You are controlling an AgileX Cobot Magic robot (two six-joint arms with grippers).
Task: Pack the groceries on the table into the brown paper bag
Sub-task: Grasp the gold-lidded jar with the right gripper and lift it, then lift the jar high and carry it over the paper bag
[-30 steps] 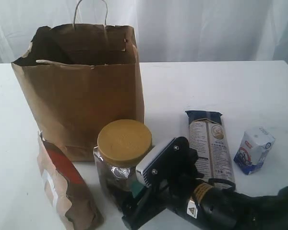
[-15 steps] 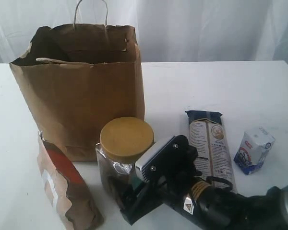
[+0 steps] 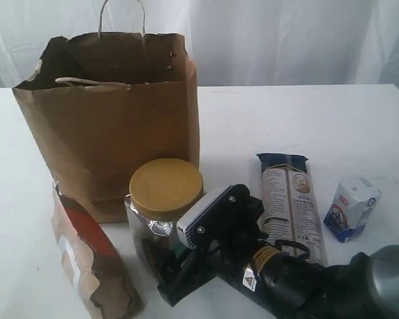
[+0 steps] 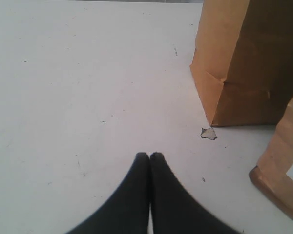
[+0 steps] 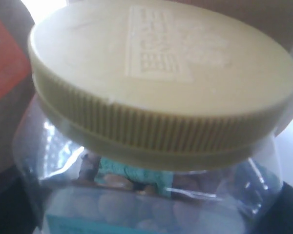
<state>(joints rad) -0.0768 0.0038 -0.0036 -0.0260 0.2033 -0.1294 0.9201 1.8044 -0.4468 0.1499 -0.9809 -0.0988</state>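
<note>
The right gripper point(image 3: 175, 260) has its jaws wide, one on each side of the gold-lidded clear jar point(image 3: 165, 199); I cannot tell if they squeeze it. The jar is just in front of the brown paper bag point(image 3: 113, 133) on the table point(image 3: 286, 119). The left gripper point(image 4: 150, 157) has its jaws pressed together.

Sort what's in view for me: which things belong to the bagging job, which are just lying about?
Job: brown paper bag, gold-lidded jar, brown-red pouch, dark-blue packet, white-blue carton.
Lying about: torn paper scrap by the bag's corner, white curtain behind.
</note>
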